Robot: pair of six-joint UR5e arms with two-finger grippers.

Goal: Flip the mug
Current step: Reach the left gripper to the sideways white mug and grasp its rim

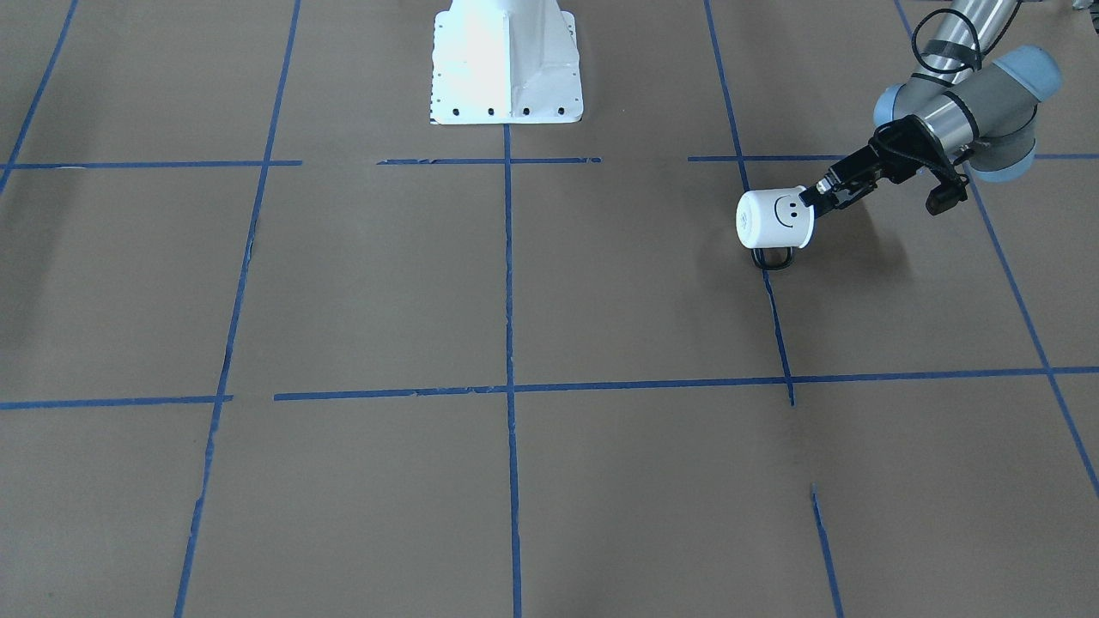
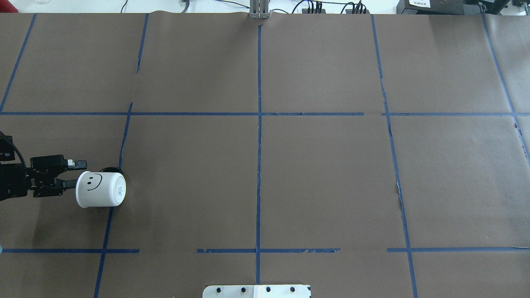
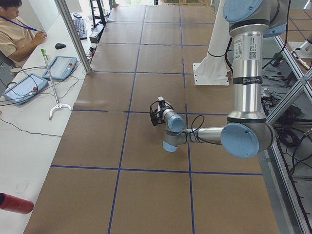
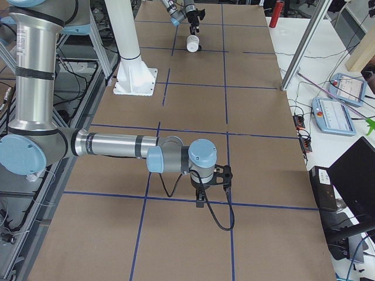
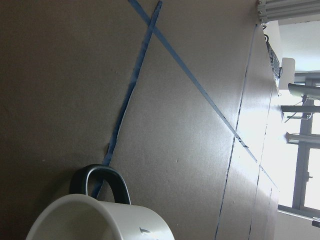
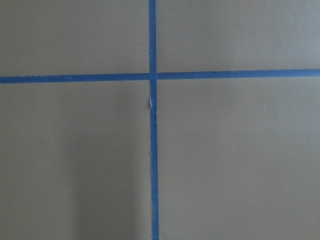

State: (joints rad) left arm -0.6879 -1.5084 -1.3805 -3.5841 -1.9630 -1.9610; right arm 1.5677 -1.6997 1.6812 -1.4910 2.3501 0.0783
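Open at the mug's rim, the left gripper [image 1: 816, 200] doesn't hold it yet; the mug is sideways, base beyond the fingertips; flip seemingly not yet begun.

The table [image 2: 323, 174] is covered edge to edge in brown paper, with a grid marked out in blue tape [image 2: 259, 165] that's torn and patchy in spots. A white base plate [image 1: 506, 64] is set mid-table at the robot's edge. The mug [image 2: 100, 189] is tipped sideways over one line; contact with the paper can't be made out.

mug [image 4: 192, 43] at far left claw [image 4: 194, 31]
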